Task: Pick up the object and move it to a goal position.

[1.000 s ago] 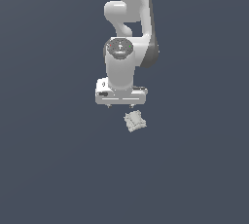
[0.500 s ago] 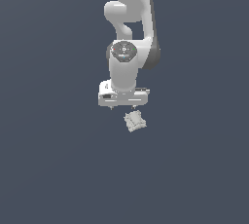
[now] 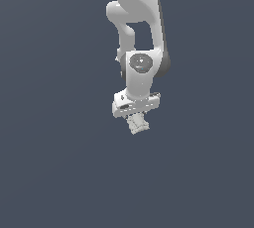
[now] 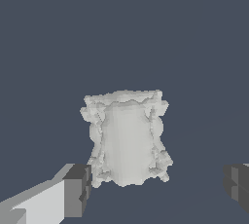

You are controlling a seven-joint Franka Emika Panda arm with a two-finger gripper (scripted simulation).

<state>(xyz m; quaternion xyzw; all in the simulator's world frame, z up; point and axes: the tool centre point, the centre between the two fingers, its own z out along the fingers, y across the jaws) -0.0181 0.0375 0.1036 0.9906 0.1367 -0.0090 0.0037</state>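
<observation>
The object (image 3: 138, 124) is a small off-white lumpy square with ragged edges, lying on the dark grey floor. In the wrist view the object (image 4: 126, 138) fills the middle of the picture. My white gripper (image 3: 135, 116) hangs directly over it, and its body hides the object's upper part in the exterior view. In the wrist view the gripper (image 4: 156, 186) is open. One dark fingertip (image 4: 77, 190) stands beside the object's one edge and the other fingertip (image 4: 237, 182) well off its other edge. Neither finger touches the object.
A plain dark grey floor (image 3: 54, 172) lies all around. The white arm (image 3: 141, 33) rises above the gripper. No other objects show.
The gripper has come down and shifted toward the exterior view's right, so it now sits right over the object. The object has not moved.
</observation>
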